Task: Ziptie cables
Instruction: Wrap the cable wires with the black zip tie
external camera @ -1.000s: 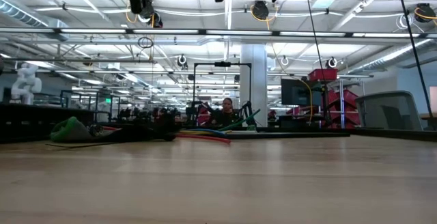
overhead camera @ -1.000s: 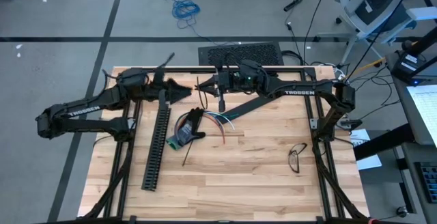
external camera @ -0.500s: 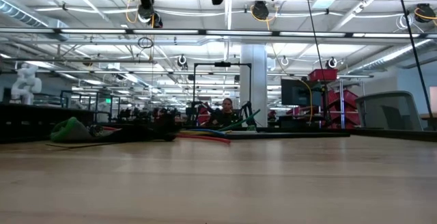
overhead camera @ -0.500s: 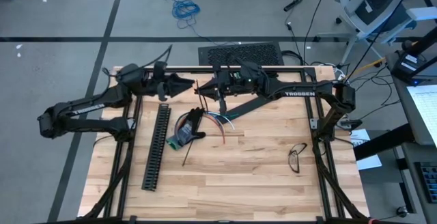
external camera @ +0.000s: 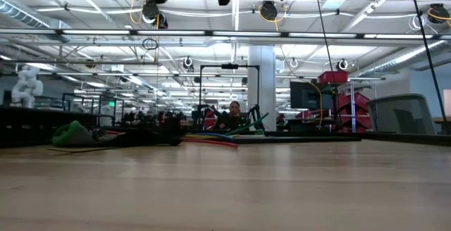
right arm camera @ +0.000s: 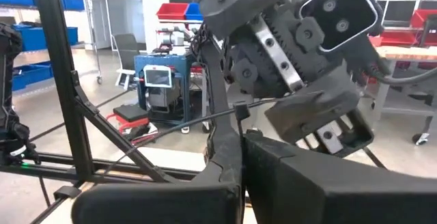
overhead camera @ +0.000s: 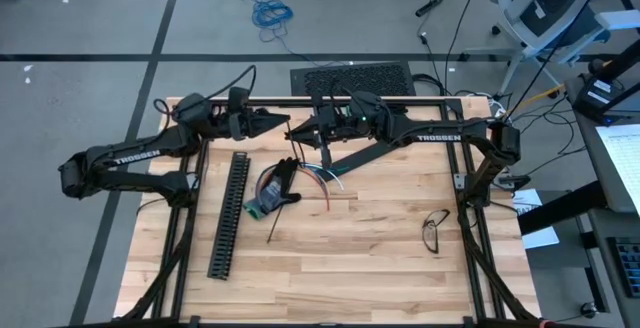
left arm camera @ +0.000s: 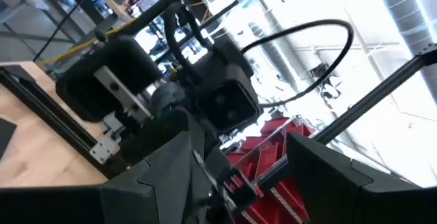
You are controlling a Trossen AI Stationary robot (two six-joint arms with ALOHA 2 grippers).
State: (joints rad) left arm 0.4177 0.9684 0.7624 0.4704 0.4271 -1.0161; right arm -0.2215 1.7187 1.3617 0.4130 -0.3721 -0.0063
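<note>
The cables (overhead camera: 312, 176) lie loose on the wooden table, white, red, blue and green strands beside a dark wad (overhead camera: 283, 180) and a green piece (overhead camera: 262, 205); the low view shows the cables (external camera: 211, 139) flat on the boards. High above the table's far part, my right gripper (overhead camera: 294, 133) (right arm camera: 239, 145) is shut on a thin black zip tie (right arm camera: 217, 94). My left gripper (overhead camera: 279, 125) (left arm camera: 235, 152) faces it from the left, open, its fingertips close to the right fingertips. A thin strand of the tie (right arm camera: 171, 130) runs crosswise toward the left gripper. My right gripper pinches the zip tie's black strip (right arm camera: 225, 130) between its shut fingertips, coming in level from the table's right. The strip stands up from the fingertips, lifted clear of the table. My left gripper may touch the tie's crosswise strand; I cannot tell.
A long black slotted channel (overhead camera: 230, 213) lies left of the cables, running near to far. A loose black strip (overhead camera: 276, 225) lies near the green piece. Glasses (overhead camera: 435, 230) rest at the right. The table frame's black rails (overhead camera: 180, 218) run along the sides.
My left gripper has moved toward the table's right and far edge, closing on the right gripper, and has rolled and tipped upward while staying open. The cables have not moved.
</note>
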